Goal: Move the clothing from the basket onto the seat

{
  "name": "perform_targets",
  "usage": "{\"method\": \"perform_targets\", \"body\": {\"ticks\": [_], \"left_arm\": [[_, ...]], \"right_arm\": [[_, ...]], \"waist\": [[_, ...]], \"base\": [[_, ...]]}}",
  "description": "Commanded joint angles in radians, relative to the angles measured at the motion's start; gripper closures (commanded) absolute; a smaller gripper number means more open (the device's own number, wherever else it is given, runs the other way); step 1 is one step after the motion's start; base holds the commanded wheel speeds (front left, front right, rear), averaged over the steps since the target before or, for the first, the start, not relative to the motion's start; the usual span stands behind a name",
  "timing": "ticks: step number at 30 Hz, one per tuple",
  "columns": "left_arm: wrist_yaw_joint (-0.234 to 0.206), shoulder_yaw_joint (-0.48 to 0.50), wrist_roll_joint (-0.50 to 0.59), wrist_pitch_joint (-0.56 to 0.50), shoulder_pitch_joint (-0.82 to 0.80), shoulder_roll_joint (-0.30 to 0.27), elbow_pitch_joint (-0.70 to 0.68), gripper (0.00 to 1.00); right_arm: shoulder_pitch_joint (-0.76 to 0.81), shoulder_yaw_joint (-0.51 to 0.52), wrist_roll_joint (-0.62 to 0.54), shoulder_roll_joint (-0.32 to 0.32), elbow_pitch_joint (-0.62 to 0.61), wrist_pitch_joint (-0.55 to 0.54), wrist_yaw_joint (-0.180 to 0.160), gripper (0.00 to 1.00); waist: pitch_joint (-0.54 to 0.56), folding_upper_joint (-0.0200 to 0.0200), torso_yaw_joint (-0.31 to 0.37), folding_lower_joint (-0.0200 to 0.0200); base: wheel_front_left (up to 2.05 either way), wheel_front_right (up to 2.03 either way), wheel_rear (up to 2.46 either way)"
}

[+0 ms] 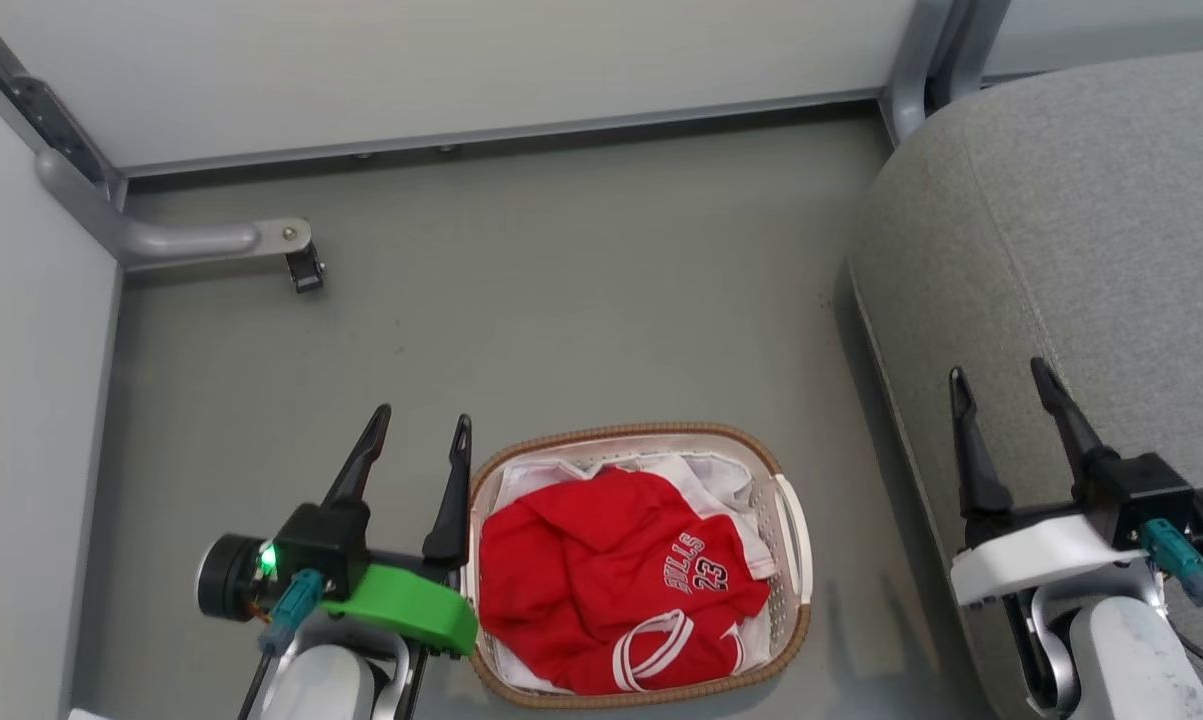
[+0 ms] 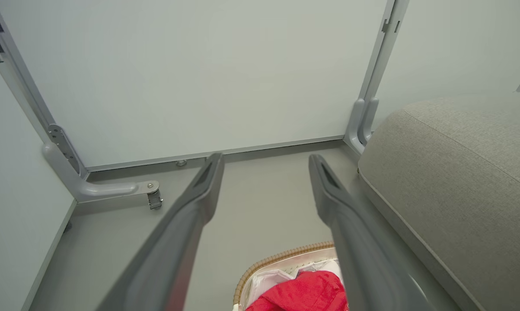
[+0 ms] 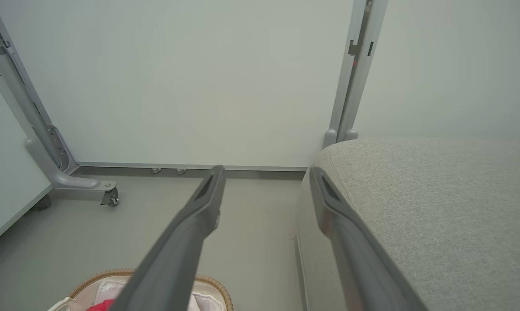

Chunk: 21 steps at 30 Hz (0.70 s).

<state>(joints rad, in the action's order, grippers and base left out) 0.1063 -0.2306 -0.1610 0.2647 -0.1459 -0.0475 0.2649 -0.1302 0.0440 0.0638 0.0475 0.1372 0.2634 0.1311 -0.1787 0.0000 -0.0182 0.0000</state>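
Filling perforated oval basket [image 1: 641,432], crumpled red clothing [image 1: 601,580].

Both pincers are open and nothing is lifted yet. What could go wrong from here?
1. The red jersey lies bunched on white cloth in the basket; a deep grab could drag that cloth out too.
2. The left pincer, open, sits close beside the basket's rim in the head view; lowering there might hit or tip it.
3. The couch cushion stands off to the right; a loosely held jersey might drop on the floor between.
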Motion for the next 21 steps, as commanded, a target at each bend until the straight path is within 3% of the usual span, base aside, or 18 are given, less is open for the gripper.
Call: {"method": "perform_targets", "body": {"ticks": [1,5,10,21], "left_arm": [[0.007,-0.01,0.018,0.0,-0.046,-0.005,0.008,0.0],[0.016,-0.067,0.042,0.0,-0.146,-0.005,0.062,0.0],[0.025,-0.238,0.122,0.0,-0.287,-0.018,0.193,0.0],[0.025,-0.597,0.033,0.0,-0.498,-0.055,0.466,0.0]], "right_arm": [[-0.029,0.004,-0.009,0.005,-0.013,0.002,-0.001,0.0],[-0.096,0.022,-0.023,0.006,-0.048,0.002,-0.001,0.0],[-0.17,0.066,-0.022,0.005,-0.099,0.002,-0.001,0.0],[-0.256,0.12,0.03,0.004,-0.169,0.002,-0.001,0.0]], "waist": [[-0.13,0.0,0.016,0.0],[-0.242,0.0,0.032,0.0],[-0.369,0.0,0.044,0.0],[-0.533,0.0,0.08,0.0]], "base": [[0.0,0.0,0.0],[0.0,0.0,0.0],[0.0,0.0,0.0],[0.0,0.0,0.0]]}}
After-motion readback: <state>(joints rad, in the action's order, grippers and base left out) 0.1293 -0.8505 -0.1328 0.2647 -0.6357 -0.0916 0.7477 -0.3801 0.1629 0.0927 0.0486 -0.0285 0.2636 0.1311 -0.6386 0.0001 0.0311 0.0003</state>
